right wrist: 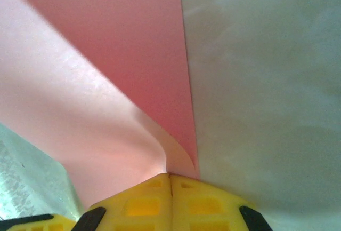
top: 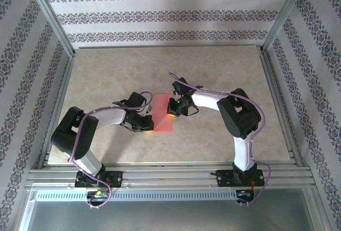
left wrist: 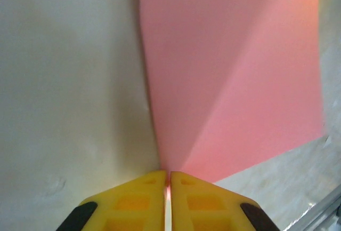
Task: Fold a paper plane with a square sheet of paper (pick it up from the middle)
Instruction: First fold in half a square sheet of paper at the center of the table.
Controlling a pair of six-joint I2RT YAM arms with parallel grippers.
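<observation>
I record the square sheet of paper spanning between the arms, directly ahead of both jaw pairs. The left gripper, slightly open, and the right gripper, clamped on the paper, are at opposite edges (the right-hand edge curls upward), equally near.

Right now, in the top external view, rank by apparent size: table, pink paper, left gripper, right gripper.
1. table, by far the largest
2. square sheet of paper
3. left gripper and right gripper: they look alike, so I won't rank them; each is at an edge of the paper.
</observation>
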